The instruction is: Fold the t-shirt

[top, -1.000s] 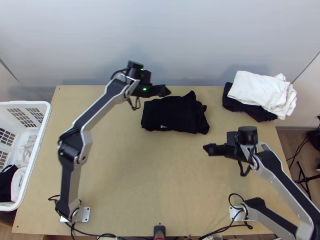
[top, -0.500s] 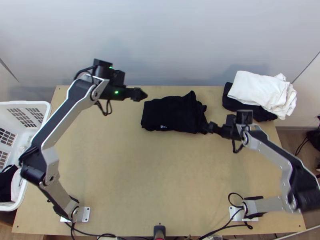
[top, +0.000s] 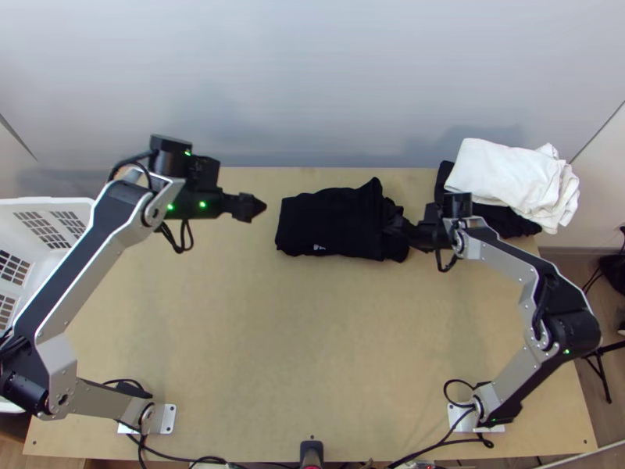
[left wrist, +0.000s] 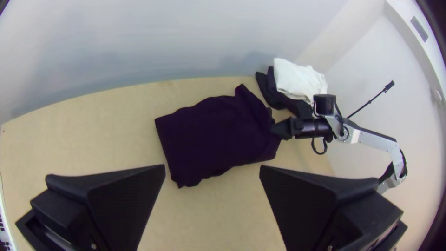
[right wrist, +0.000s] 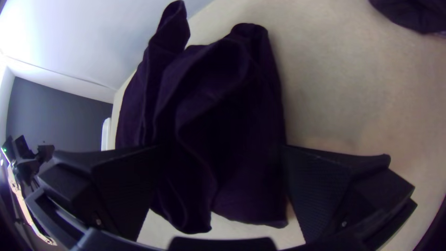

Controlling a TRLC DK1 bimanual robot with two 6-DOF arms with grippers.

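While my left claw (top: 251, 207) gapes at upper left, the folded shirt (top: 328, 222) lies upper centre. My right claw (top: 395, 226) is open at its right end.

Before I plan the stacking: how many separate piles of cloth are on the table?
2: the folded black t-shirt at the table's far middle, and white cloth stacked over black cloth, near its far right corner.

The t-shirt (top: 332, 223) lies on the counter (top: 273, 336) between the left claw (top: 253, 207) and the right claw (top: 393, 225), seemingly touching the latter. Right of both lies the clothes pile (top: 500, 176); left, the basket (top: 47, 201).
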